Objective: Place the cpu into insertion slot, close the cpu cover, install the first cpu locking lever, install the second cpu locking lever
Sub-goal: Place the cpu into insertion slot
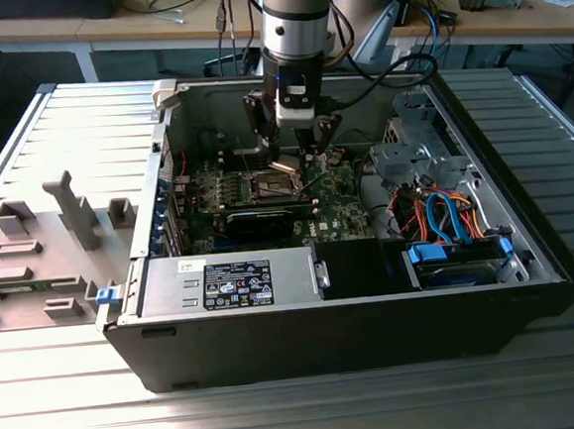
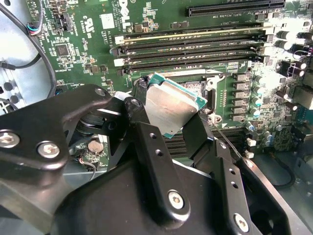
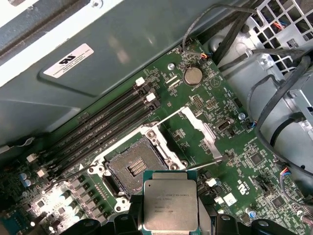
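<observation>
Inside the open black metal computer case (image 1: 375,327), over the green motherboard (image 3: 234,161), the black two-finger gripper (image 2: 171,115) is clamped on opposite edges of the small silver-grey square cpu (image 3: 170,203), a light, stiff, fragile chip best held by its edges, poised near the bare dark-centred square insertion slot (image 3: 134,169), its underside hidden.

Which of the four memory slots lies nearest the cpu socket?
The memory slot right beside the socket; the other three lie beyond it, farther away.

Silver cpu (image 3: 170,204) near bare insertion slot (image 3: 134,169), cpu cover (image 3: 203,132) open
</observation>
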`<state>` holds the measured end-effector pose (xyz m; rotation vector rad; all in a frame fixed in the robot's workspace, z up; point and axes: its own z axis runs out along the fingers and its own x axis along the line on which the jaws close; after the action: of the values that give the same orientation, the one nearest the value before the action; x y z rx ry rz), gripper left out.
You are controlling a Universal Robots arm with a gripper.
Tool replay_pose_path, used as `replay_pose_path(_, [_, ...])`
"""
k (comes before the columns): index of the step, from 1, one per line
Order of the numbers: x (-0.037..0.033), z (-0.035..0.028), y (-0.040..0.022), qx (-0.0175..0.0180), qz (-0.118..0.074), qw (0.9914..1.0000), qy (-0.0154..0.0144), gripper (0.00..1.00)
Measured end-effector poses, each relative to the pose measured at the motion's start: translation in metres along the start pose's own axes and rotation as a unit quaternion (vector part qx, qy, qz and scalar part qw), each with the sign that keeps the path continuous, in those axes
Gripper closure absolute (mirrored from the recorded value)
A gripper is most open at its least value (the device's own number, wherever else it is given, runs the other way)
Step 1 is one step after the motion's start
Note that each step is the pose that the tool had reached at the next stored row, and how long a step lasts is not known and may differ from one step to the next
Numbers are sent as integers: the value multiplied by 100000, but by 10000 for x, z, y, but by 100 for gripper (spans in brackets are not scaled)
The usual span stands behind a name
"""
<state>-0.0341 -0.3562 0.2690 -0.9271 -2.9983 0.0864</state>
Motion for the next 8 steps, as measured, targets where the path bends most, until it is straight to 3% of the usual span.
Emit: replay_pose_path(8, [0, 0, 0, 13, 847, 99996, 44, 46])
